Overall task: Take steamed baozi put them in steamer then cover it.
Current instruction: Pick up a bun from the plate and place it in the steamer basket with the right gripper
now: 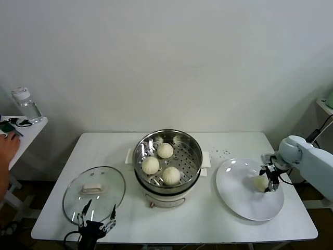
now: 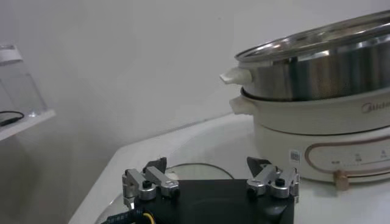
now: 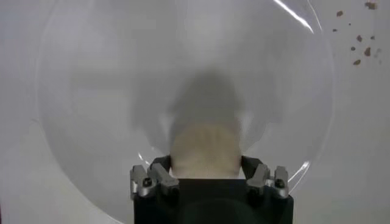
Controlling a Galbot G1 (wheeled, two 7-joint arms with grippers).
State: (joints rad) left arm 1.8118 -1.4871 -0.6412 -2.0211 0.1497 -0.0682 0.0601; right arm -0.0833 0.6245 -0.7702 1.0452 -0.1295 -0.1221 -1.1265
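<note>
- Now the right claw (image 1: 267,179) pinches the last baozi (image 1: 259,183) on the white plate (image 1: 244,200); three sit in the steamer (image 1: 167,156).
- Next, lift it across.
- Left claw (image 1: 96,215) waits spread near the cover (image 1: 94,193).

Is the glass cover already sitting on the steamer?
No, the cover lies flat on the table, left of the open steamer.

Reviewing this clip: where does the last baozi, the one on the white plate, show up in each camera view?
Head view: the baozi lies on the white plate at the table's right end, at the right gripper.
Left wrist view: not in it; the steamer on its base and the left gripper show.
Right wrist view: baozi between the right gripper's fingers, over the plate.
Shared landmark: the plate, in head and right wrist views.
</note>
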